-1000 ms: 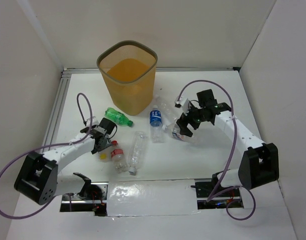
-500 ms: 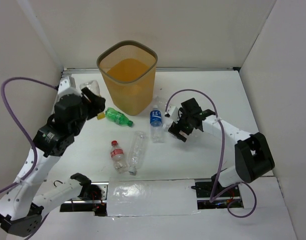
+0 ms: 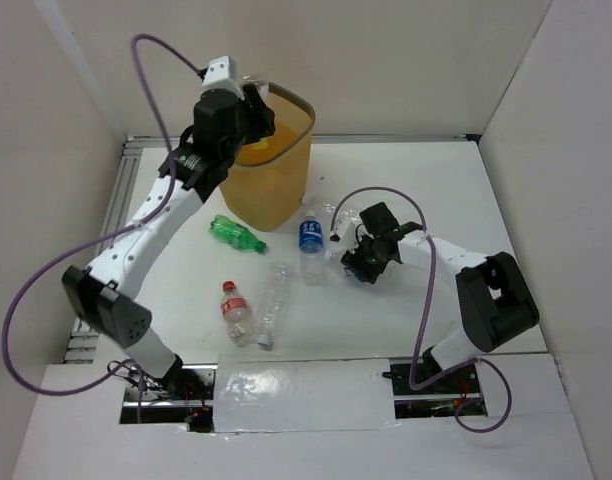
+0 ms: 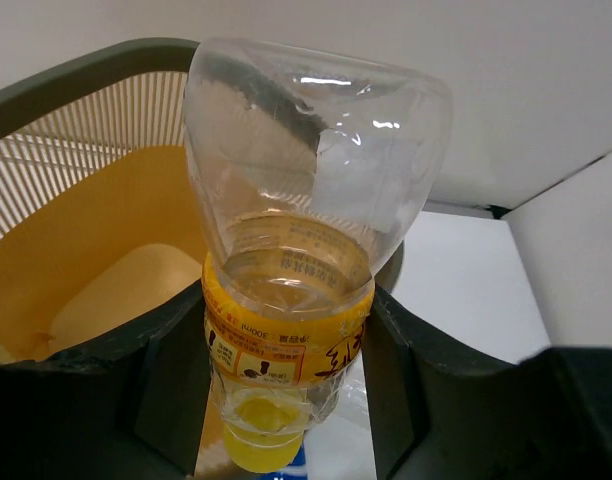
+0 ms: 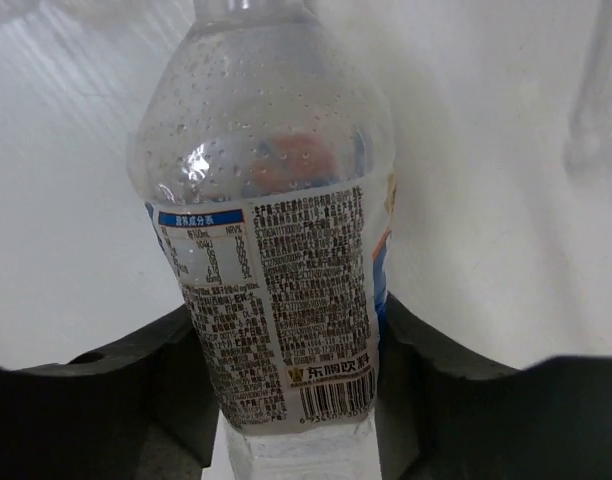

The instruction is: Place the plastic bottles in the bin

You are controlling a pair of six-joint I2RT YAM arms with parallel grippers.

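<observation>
My left gripper (image 3: 250,108) is raised over the near left rim of the orange bin (image 3: 278,188). It is shut on a small clear bottle with a yellow label and yellow cap (image 4: 291,330), held base up between the fingers (image 4: 176,370). The bin's mesh wall and yellow inside (image 4: 96,250) lie just beyond it. My right gripper (image 3: 355,262) is low on the table right of centre. Its jaws press both sides of a clear bottle with a white printed label (image 5: 276,280), which lies on the table.
On the table lie a green bottle (image 3: 236,233), a blue-labelled bottle (image 3: 311,240), a red-capped bottle (image 3: 234,312), a plain clear bottle (image 3: 274,298) and another clear one (image 3: 331,213) by the bin. White walls close in left, back and right.
The left arm lifted the yellow bottle from the table's left side up to the bin's rim. The right gripper came down over the white-labelled bottle and closed on it.
</observation>
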